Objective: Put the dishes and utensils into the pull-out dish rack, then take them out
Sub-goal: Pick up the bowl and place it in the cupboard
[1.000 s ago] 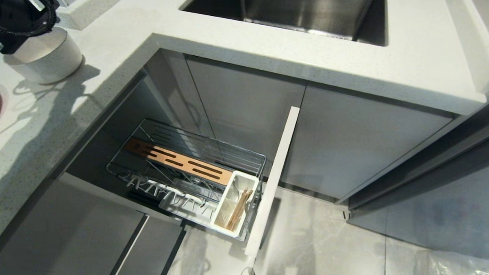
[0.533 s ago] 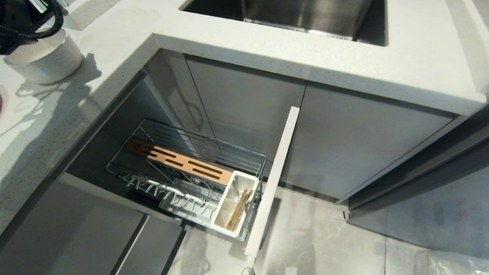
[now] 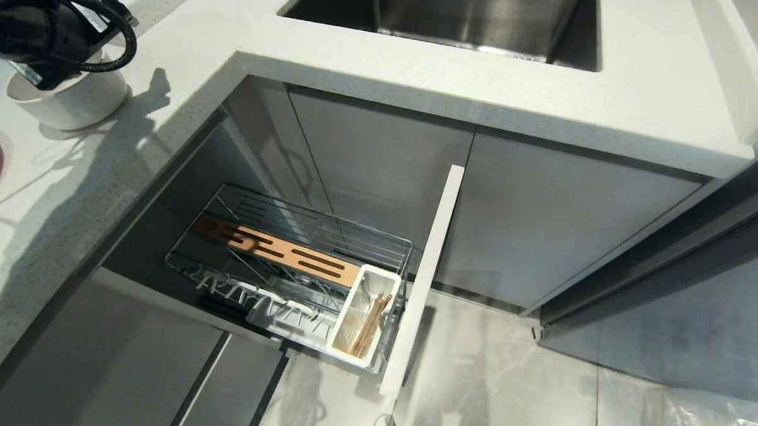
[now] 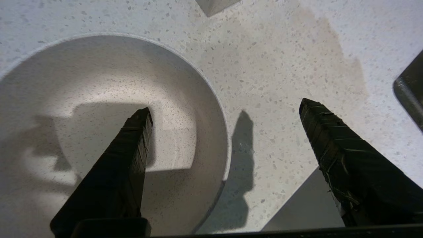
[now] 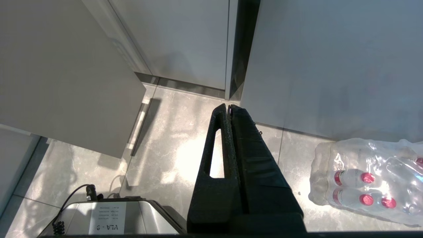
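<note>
My left gripper (image 4: 224,109) hangs over the white bowl (image 4: 99,109) near the tabletop's inner corner, fingers wide, one inside the rim, one outside. Lifting carelessly could catch the rim and tip the bowl off.

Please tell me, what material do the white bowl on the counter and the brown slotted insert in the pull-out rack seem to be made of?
The white bowl looks like matte speckled ceramic or stoneware: fine dark flecks, no glossy shine; melamine cannot be ruled out. The brown slotted insert looks like wood or bamboo with a smooth finish: warm tan colour, flat board with cut slots, though grain is not readable.
</note>
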### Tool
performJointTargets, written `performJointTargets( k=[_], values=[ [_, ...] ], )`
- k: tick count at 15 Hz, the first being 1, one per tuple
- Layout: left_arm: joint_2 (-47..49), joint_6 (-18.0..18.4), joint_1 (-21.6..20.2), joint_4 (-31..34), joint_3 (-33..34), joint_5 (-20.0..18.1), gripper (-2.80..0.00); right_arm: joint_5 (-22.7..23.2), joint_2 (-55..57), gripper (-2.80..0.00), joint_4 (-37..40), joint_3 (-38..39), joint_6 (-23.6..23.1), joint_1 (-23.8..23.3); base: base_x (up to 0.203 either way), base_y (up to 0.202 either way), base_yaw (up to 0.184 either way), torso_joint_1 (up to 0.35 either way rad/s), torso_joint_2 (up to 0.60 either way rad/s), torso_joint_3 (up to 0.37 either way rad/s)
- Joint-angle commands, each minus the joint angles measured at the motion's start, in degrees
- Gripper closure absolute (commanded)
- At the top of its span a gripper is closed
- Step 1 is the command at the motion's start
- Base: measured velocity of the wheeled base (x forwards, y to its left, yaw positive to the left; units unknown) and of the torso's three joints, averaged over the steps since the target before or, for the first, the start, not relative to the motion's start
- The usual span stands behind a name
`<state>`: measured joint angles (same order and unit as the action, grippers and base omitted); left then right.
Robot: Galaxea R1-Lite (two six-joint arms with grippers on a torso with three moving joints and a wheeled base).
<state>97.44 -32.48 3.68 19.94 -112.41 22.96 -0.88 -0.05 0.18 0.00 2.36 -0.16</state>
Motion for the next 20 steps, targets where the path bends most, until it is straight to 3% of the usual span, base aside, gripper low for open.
performJointTargets(
  k=[1,8,9,20],
  values=[
    [1.24,0.18,0.01,-0.08,0.0,0.15,-2.8,0.0,0.05,0.0,-0.01,0.09,0.01,-0.02,0.0,0.0,0.0,0.0,0.0,0.0],
    [2.14,0.93,0.01,-0.52,0.02,0.41,-2.8,0.0,0.05,0.0,-0.01,0.09,0.01,-0.01,0.0,0.0,0.0,0.0,0.0,0.0],
    [2.14,1.2,0.01,-0.52,0.07,0.49,0.0,0.0,0.05,0.0,-0.01,0.09,0.01,-0.02,0.0,0.0,0.0,0.0,0.0,0.0],
    [-3.91,1.1,0.75,2.28,0.57,0.2,0.0,0.0,0.05,0.0,-0.01,0.09,0.01,-0.02,0.0,0.0,0.0,0.0,0.0,0.0]
  ],
)
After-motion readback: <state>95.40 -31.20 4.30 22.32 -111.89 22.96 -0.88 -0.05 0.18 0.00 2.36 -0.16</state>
